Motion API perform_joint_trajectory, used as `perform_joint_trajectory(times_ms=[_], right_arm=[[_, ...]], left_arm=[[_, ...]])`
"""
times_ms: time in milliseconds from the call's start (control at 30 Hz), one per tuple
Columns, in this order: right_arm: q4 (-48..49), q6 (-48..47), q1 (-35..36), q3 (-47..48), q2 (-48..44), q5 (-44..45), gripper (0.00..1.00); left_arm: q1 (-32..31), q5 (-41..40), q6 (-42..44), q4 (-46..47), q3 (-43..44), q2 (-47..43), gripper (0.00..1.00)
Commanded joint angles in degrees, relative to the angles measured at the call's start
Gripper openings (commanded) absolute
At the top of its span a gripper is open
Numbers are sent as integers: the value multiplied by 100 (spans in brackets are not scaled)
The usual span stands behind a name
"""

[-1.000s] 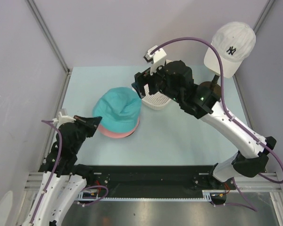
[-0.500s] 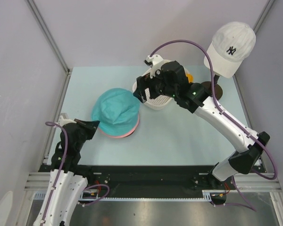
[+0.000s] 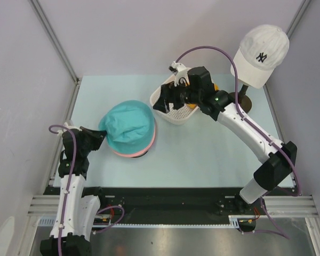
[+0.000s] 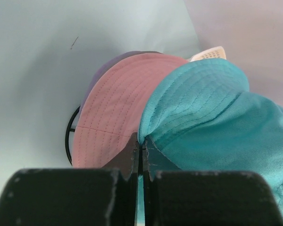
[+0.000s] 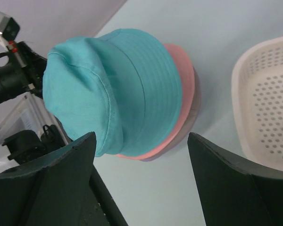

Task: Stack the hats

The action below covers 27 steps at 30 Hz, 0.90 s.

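The left gripper (image 4: 139, 157) has its fingers pressed together on the brim edge of the soft teal fabric bucket hat (image 3: 129, 124), at the hat's near-left side. This hat sits on top of the pink fabric bucket hat (image 4: 111, 113), with a lavender fabric brim (image 4: 100, 75) showing beneath. The right gripper (image 5: 140, 174), fingers spread wide and holding nothing, hovers over the white perforated plastic basket (image 3: 173, 116), apart from the stack, to its right
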Motion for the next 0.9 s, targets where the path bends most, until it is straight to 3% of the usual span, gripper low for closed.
perform_joint_trajectory(times_ms=[0, 233, 867], right_arm=[[833, 251, -251, -118, 323, -1513, 82], [2299, 1033, -585, -435, 990, -2754, 80], [3066, 1411, -621, 101, 2090, -3616, 76]], left_arm=[[148, 381, 489, 507, 65, 378, 0], [184, 547, 964, 604, 241, 581, 0], [219, 680, 1298, 700, 224, 599, 0]])
